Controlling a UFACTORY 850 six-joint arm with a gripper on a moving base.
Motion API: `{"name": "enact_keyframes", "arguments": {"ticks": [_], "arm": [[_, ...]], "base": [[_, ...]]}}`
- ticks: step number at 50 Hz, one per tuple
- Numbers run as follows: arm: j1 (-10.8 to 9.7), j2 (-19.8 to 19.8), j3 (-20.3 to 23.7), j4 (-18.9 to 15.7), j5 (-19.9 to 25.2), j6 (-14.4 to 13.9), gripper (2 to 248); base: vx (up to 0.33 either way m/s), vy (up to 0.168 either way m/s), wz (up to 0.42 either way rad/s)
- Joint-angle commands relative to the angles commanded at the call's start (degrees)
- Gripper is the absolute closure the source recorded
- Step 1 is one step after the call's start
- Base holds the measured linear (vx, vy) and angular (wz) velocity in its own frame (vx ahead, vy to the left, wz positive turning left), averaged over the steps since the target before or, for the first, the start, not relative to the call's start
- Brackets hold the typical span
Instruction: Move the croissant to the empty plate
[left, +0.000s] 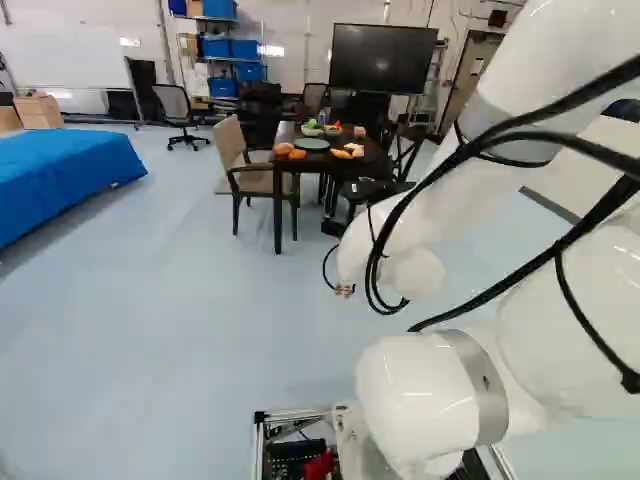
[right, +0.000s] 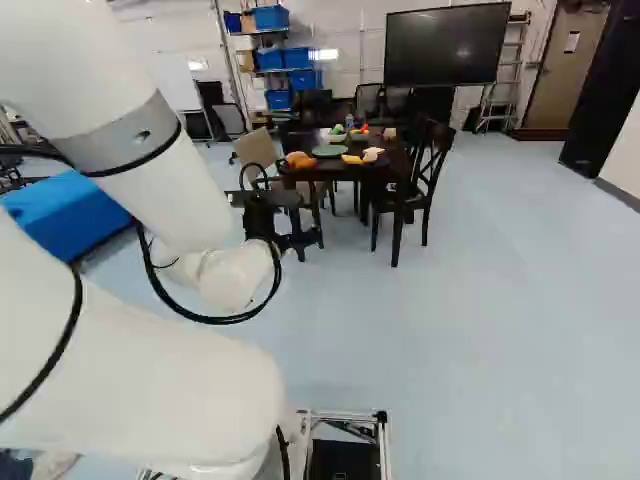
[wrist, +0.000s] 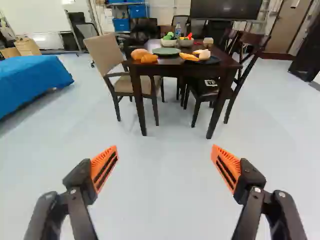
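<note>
The black gripper (right: 262, 215) shows partly beyond the wrist in the right base view. In the wrist view the gripper (wrist: 164, 151) stands wide open, only floor between its orange pads. Far ahead, the dark table carries an empty green plate (wrist: 166, 51). Beside it lie two orange-brown, bread-like pieces (wrist: 149, 58) at the near left corner. On the other side a dark plate (wrist: 214, 60) holds a yellow-orange piece (wrist: 189, 57) and a pale one (wrist: 203, 54). Which piece is the croissant, I cannot tell from here.
The table (wrist: 175, 62) has bowls (wrist: 185, 43) and a bottle (wrist: 178, 30) towards its back. A beige armchair (wrist: 105, 52) stands left of it, dark chairs (wrist: 252, 47) right. A blue-covered surface (left: 60, 180) is at the left of the left base view.
</note>
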Motion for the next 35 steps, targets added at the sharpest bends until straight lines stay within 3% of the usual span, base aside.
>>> {"name": "enact_keyframes", "arguments": {"ticks": [35], "arm": [[0.00,0.00,0.00,0.00,0.00,0.00,3]], "base": [[0.000,0.000,0.000]]}}
